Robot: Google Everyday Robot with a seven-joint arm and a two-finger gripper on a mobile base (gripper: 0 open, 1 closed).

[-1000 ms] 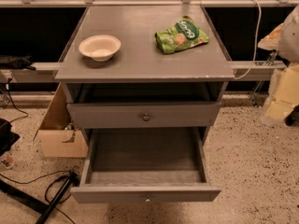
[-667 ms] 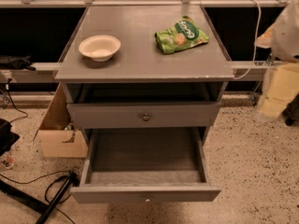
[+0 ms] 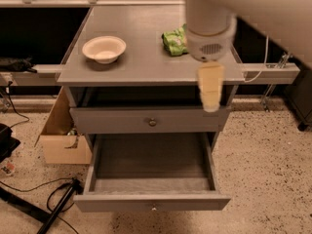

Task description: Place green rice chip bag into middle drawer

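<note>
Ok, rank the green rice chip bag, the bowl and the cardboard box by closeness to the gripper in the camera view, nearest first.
The gripper hangs at the front right edge of the table.
1. green rice chip bag, just up-left, on the table.
2. bowl, on the table's left side.
3. cardboard box, on the floor, far left.

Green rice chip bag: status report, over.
Gripper over the table's front edge, right side. Green rice chip bag on the table, partly behind the arm. Middle drawer open. Bowl far left, not in the way.
</note>
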